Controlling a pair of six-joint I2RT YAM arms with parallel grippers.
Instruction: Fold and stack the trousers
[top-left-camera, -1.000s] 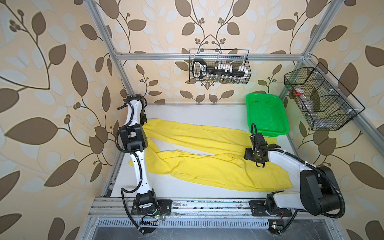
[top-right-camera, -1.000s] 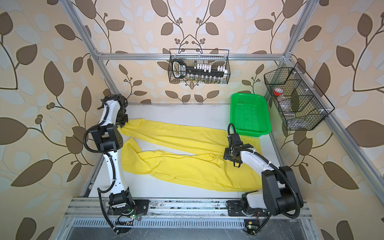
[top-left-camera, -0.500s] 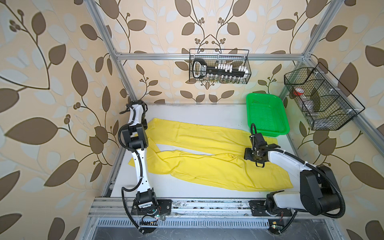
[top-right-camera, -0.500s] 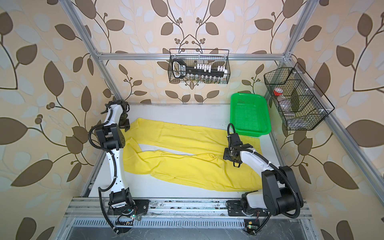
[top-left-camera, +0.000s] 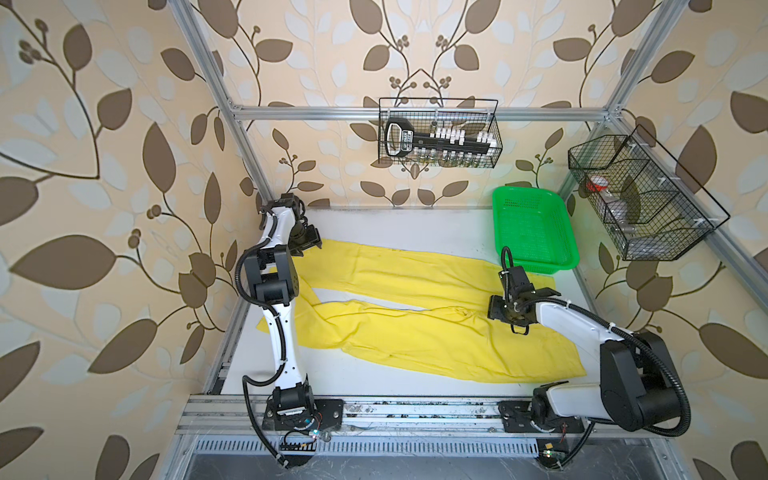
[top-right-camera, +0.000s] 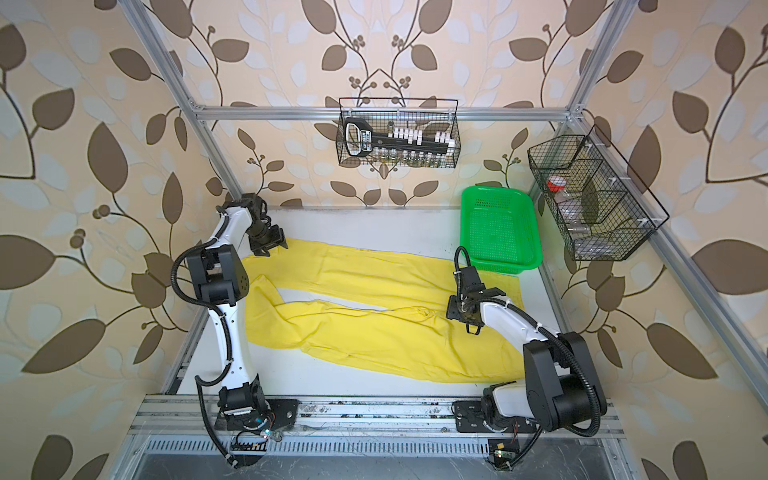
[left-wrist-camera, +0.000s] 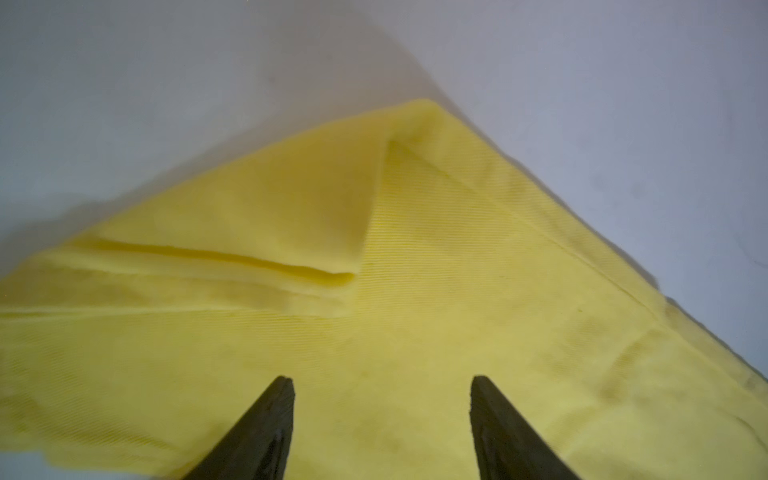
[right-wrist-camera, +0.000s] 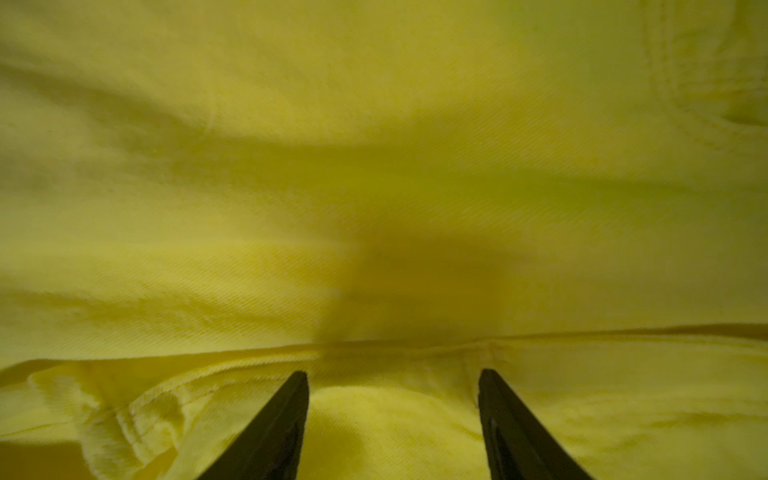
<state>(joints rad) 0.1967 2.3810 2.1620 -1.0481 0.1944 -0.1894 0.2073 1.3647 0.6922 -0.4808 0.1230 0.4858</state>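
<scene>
The bright yellow trousers (top-left-camera: 395, 274) (top-right-camera: 365, 270) lie spread across the white table in both top views, legs running left and the waist at the right. My left gripper (top-left-camera: 311, 245) (top-right-camera: 274, 248) hovers open over the far leg's hem corner; in the left wrist view that corner (left-wrist-camera: 415, 208) lies partly folded over beyond the left gripper (left-wrist-camera: 382, 380), with nothing gripped. My right gripper (top-left-camera: 498, 311) (top-right-camera: 457, 309) stands open, low over the crotch area; the right wrist view shows the right gripper (right-wrist-camera: 392, 374) and a seam (right-wrist-camera: 249, 353) just beyond its tips.
A green mesh basket (top-left-camera: 534, 232) (top-right-camera: 498, 232) sits at the back right, touching the trousers' waist end. Black wire baskets hang on the back wall (top-left-camera: 440, 137) and the right wall (top-left-camera: 640, 199). Bare table (top-left-camera: 395, 224) shows behind the trousers and along the front.
My left gripper has opened and let go of the far leg's end, which now lies on the table. The right arm has not moved.
</scene>
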